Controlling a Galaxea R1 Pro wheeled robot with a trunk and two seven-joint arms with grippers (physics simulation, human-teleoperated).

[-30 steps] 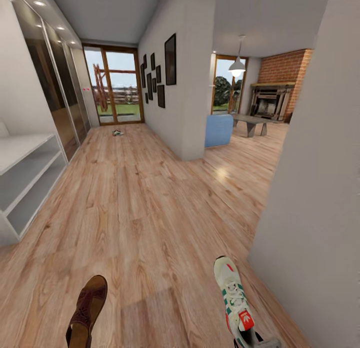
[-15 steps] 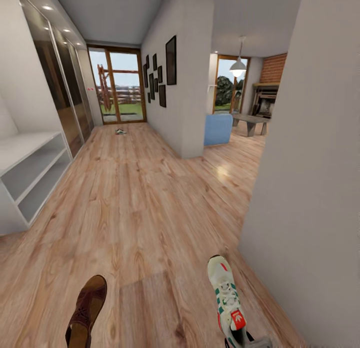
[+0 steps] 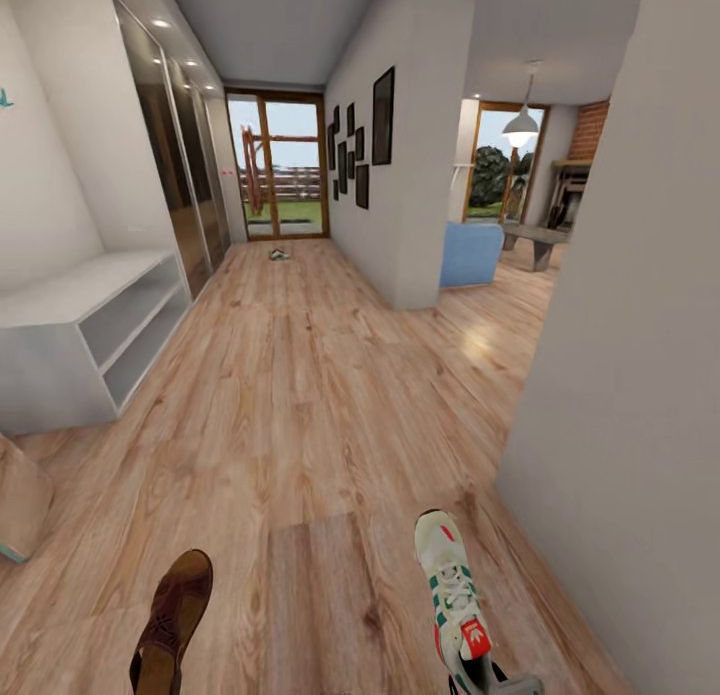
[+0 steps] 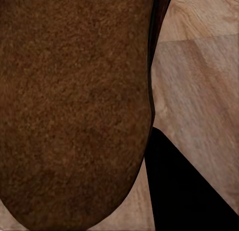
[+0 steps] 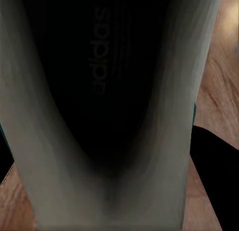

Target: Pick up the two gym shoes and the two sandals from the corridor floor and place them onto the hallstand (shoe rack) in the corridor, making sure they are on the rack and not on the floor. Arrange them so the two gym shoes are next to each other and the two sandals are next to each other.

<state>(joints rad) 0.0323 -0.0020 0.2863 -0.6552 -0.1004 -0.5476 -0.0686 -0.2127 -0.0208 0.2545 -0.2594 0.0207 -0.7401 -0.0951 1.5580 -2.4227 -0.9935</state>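
Observation:
A brown sandal (image 3: 175, 615) hangs low at the left of the head view, toe forward, above the corridor floor (image 3: 300, 405). Its brown sole (image 4: 74, 106) presses close to the left wrist camera, with one dark finger (image 4: 184, 191) beside it. At the lower right hangs a cream gym shoe (image 3: 455, 600) with green stripes and a red tongue patch. My right gripper (image 3: 500, 685) grips it at the heel, and its dark insole (image 5: 109, 116) faces the right wrist camera. A small pale shoe (image 3: 280, 255) lies far off by the glass door. Only a corner of the hallstand is in view.
A plain low white shelf unit (image 3: 90, 325) with two open levels stands against the left wall. The hallstand's tan corner juts in at the left edge. A grey wall (image 3: 620, 375) stands close on the right. Mirrored wardrobe doors (image 3: 185, 205) line the corridor.
The camera has swung left: the shelf unit shows further in and the hallstand's corner has come into view. Both shoes keep their places relative to me.

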